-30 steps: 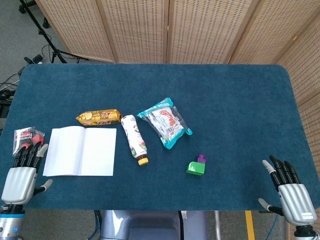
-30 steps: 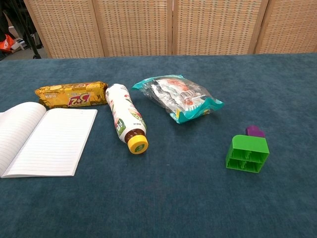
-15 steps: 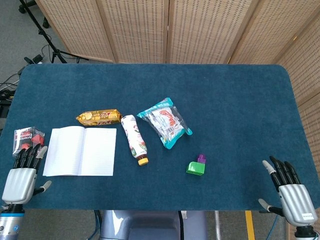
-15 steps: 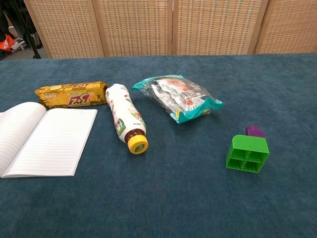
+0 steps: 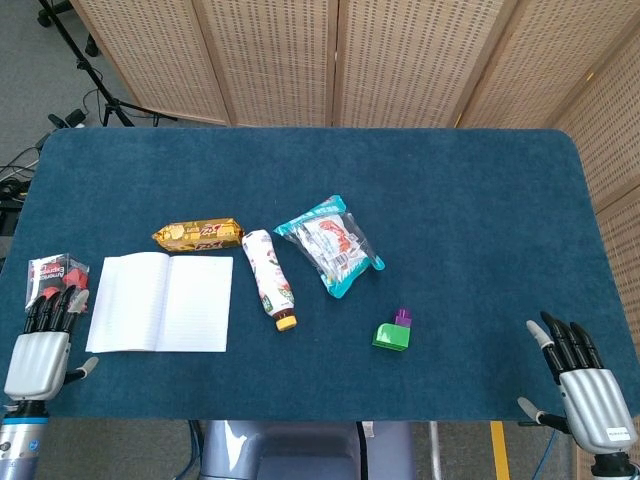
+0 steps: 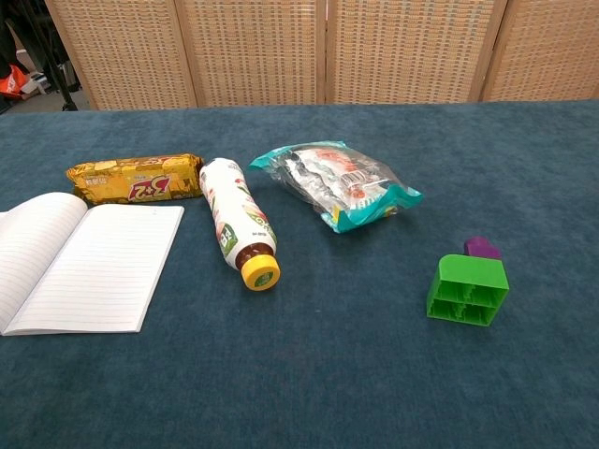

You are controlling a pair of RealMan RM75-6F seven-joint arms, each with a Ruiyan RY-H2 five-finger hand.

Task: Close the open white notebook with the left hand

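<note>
The white notebook (image 5: 160, 302) lies open on the blue table (image 5: 450, 200). The left hand (image 5: 40, 345) is beside it, fingers straight, holding nothing. The right hand (image 5: 585, 385) is empty too.

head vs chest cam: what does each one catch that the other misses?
Head view only: the left hand at the near left table edge, fingers extended and holding nothing; the right hand at the near right, the same; a small red and black packet just beyond the left hand's fingertips; the whole notebook.
Chest view only: an orange-red bag on the floor in the far left background, and a closer look, with the notebook's left page cut off.
Both: notebook lying open, yellow snack pack, bottle on its side, teal snack bag, green block with a purple piece behind it.
</note>
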